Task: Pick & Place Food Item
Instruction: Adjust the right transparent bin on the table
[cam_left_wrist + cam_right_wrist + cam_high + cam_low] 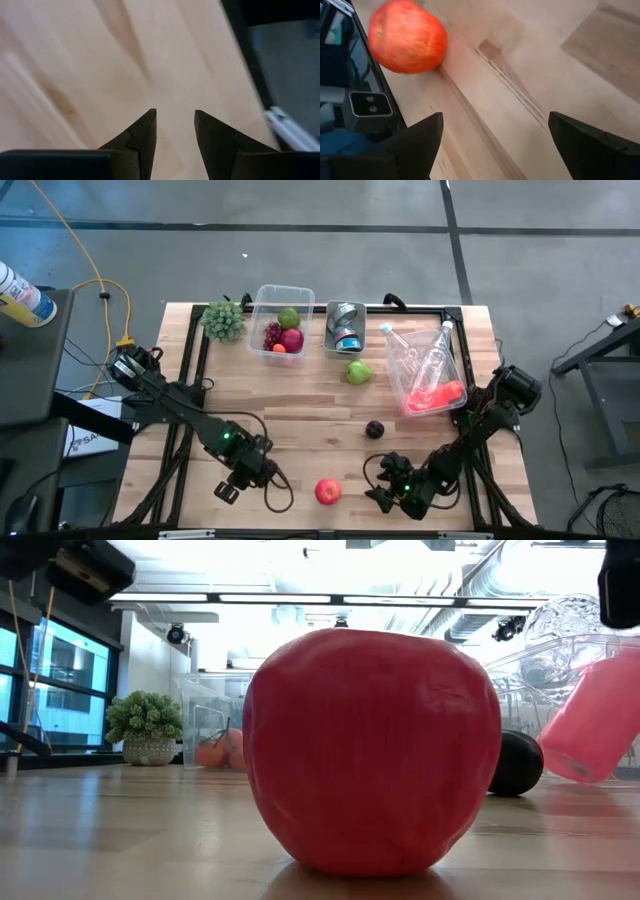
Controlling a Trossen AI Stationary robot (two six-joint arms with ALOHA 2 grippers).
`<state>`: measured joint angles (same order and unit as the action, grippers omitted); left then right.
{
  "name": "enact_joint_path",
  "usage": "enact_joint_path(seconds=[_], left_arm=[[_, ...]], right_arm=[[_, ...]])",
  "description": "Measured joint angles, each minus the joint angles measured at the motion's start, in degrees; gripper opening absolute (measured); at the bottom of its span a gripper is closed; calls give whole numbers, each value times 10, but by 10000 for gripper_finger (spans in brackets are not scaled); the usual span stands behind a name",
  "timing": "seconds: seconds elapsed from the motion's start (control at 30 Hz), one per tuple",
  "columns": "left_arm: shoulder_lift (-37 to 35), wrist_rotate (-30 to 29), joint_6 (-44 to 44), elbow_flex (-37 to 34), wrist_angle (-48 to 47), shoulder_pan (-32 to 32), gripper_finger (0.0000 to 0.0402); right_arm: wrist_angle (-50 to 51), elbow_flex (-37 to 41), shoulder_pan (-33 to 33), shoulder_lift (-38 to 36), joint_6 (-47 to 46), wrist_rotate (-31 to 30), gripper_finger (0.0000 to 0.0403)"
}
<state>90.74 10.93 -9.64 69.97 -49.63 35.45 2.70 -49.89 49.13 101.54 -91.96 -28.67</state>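
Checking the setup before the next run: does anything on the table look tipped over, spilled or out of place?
The clear tray at the right rear sits tilted, with a bottle and a pink cup lying on their sides in it. The red apple, green fruit and dark fruit lie loose on the table. Nothing has spilled.

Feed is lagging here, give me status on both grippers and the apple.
Right gripper jaws open, empty, low beside the red apple. Left gripper jaws slightly apart, empty, over bare table. Apple sits free at the near edge, nothing between it and right gripper.

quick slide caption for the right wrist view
Right claw open above the wooden table, red apple ahead.
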Motion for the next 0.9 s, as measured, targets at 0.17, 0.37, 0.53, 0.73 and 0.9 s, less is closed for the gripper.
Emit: enact_joint_path(seconds=[0.17,0.37,0.53,0.73,0.9], left_arm=[[0,-55,13,0,0,7,127],[0,-63,28,0,0,-21,127],[0,-42,28,0,0,-42,127],[0,-40,23,0,0,-45,127],[0,-70,23,-1,0,-44,127]], right_arm=[[1,0,-9,0,0,56,340],[1,0,-17,0,1,80,322],[-7,0,-17,0,5,75,314],[-56,0,-20,0,134,29,313],[-154,0,-22,9,201,-105,313]])
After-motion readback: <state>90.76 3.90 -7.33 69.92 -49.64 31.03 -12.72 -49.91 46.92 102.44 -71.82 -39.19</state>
